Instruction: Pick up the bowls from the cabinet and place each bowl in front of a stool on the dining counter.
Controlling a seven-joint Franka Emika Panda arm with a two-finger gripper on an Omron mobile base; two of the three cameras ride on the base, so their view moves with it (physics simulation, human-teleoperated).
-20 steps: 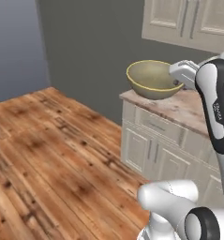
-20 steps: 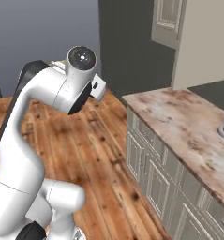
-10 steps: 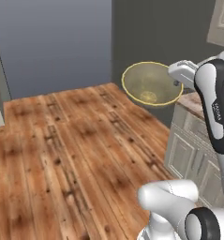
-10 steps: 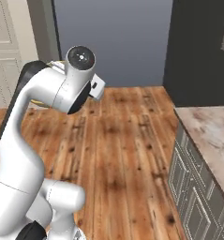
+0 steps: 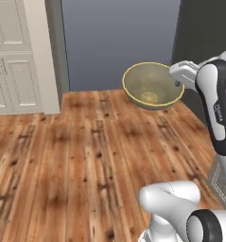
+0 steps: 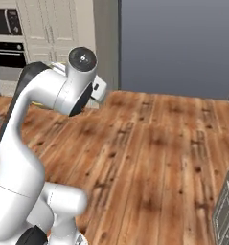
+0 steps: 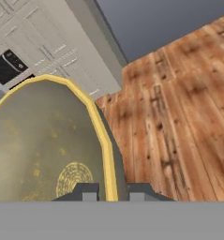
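While the arm reaches out from the lower right of the left base view, the fingers (image 5: pixel 177 83) pinch the rim of the olive-yellow bowl (image 5: pixel 152 86) and hold it in the air above the wooden floor (image 5: pixel 76 156). The bowl tilts towards the camera with its mouth upward, its yellow rim showing all the way round and a brighter yellow patch at the bottom of its speckled inside. It hangs in front of a grey-blue wall (image 5: pixel 117 42), with a dark panel (image 5: pixel 204 33) just to its right. To the left stands a tall cream cupboard (image 5: pixel 20 56) with panelled doors, reaching down to the floor.

In the hand view the bowl (image 7: pixel 43 150) lies close below the camera, and its yellow rim runs down between the two fingers (image 7: pixel 110 191), one finger inside the bowl and one outside the wall. The ringed yellow mark at the bottom of the bowl lies just above the inner finger. Beyond the rim are the wooden floor (image 7: pixel 179 108), the cream cupboard (image 7: pixel 52 47) and a black oven (image 7: pixel 8 68) set in it.

In the right base view the white arm (image 6: pixel 49 95) bends in front of the cream cupboard (image 6: pixel 53 24) and the oven (image 6: pixel 8 40), with the wooden floor (image 6: pixel 154 153) stretching to the grey-blue wall (image 6: pixel 178 43).
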